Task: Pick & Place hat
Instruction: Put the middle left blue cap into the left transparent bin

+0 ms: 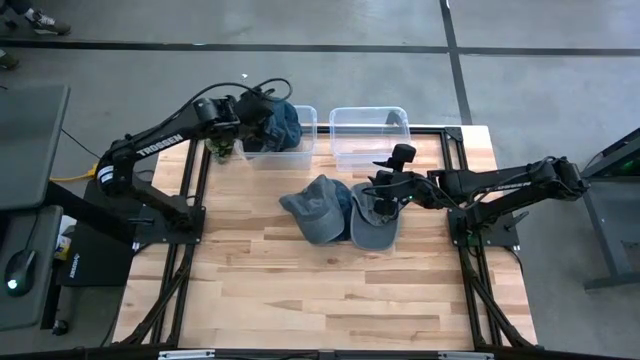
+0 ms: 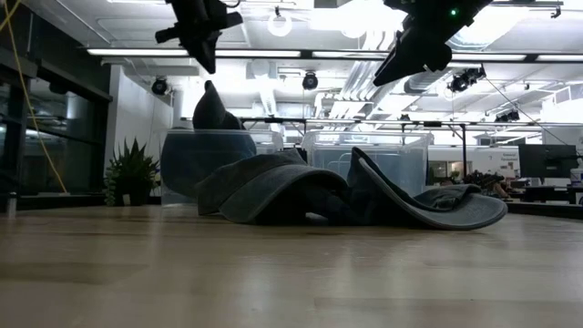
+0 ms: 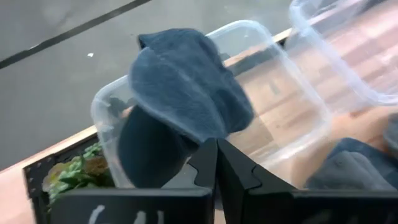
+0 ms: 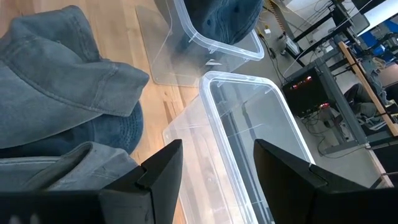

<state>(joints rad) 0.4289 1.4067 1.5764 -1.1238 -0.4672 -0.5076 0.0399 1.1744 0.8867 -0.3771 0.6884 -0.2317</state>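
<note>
A dark blue hat (image 1: 281, 124) sits in the left clear bin (image 1: 303, 152), its crown draped over the bin's rim (image 3: 186, 87) and sticking up above it (image 2: 214, 107). My left gripper (image 3: 216, 163) hovers shut beside and above that bin (image 1: 243, 118), with the dark blue hat pinched between its fingers. On the table lie a blue-grey hat (image 1: 316, 208) and a grey hat (image 1: 376, 226), overlapping brim to crown (image 2: 346, 191). My right gripper (image 1: 385, 197) hangs open high above the grey hat (image 2: 410, 56), touching nothing. The right clear bin (image 4: 249, 134) holds nothing.
A small green plant (image 1: 222, 150) stands just left of the left bin (image 3: 74, 174). The two bins stand side by side at the table's far edge. Bare wood (image 1: 330, 290) stretches across the near half of the table.
</note>
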